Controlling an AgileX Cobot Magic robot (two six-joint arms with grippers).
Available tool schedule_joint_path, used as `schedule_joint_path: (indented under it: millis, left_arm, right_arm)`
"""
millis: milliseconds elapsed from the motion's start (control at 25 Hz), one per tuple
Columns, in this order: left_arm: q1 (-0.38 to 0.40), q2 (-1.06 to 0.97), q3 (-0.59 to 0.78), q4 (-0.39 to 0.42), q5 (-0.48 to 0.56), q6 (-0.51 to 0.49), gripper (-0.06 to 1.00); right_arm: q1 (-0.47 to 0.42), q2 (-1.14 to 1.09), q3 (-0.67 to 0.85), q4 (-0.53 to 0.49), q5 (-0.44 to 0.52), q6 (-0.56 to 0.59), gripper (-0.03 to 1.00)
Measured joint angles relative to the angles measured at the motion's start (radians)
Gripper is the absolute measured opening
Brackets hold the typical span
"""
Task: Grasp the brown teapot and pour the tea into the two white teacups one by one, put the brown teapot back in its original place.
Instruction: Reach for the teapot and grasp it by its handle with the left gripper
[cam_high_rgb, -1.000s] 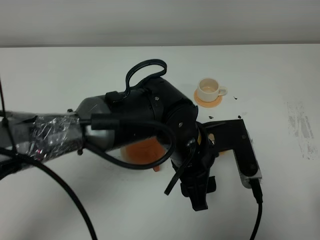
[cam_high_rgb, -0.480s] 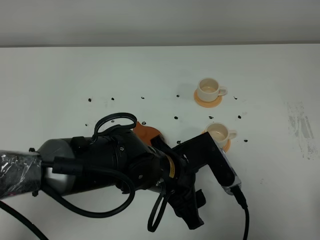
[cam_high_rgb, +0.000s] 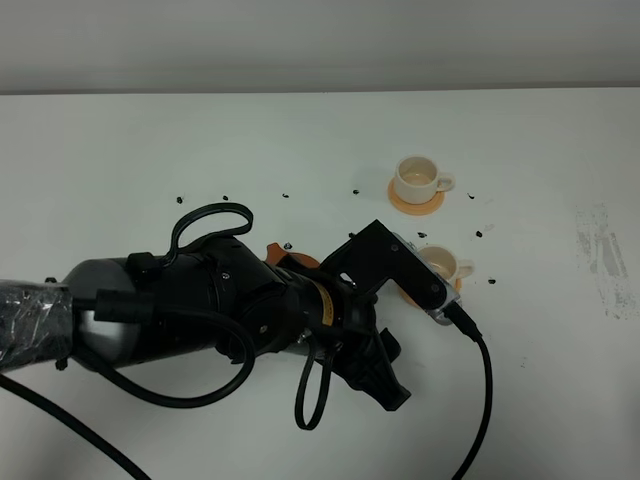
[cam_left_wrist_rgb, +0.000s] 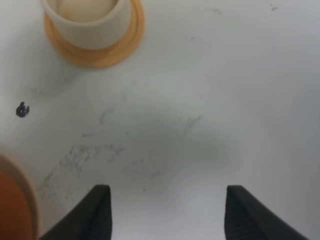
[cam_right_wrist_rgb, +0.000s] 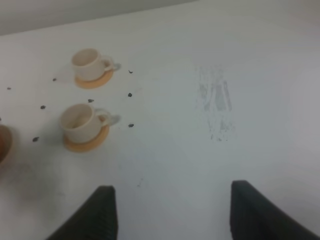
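The left gripper (cam_left_wrist_rgb: 167, 200) hung wide open and empty over the table (cam_left_wrist_rgb: 215, 90), the brown teapot (cam_left_wrist_rgb: 10, 210) beside it. The right gripper (cam_right_wrist_rgb: 170, 200) gaped empty too.

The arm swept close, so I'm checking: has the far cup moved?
No. The far cup sits on its coaster, beside the same black speck, as before.

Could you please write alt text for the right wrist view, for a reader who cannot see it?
Two white teacups, each on a round orange coaster, stand on a white table with small dark specks around them. The right end effector is open above the table, holding nothing. A grey scuff marks the surface.
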Motion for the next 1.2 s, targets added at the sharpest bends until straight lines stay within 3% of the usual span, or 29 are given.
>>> schedule_joint_path:
  millis: [320, 1200]
  left_arm:
    - [0.058, 0.027, 0.0, 0.101, -0.019, -0.001, 0.52]
    - [0.08, 0.051, 0.0, 0.147, 0.107, 0.001, 0.52]
  right_arm:
    - [0.0, 0.0, 0.0, 0.0, 0.0, 0.0, 0.51]
    - [0.0, 0.0, 0.0, 0.0, 0.0, 0.0, 0.51]
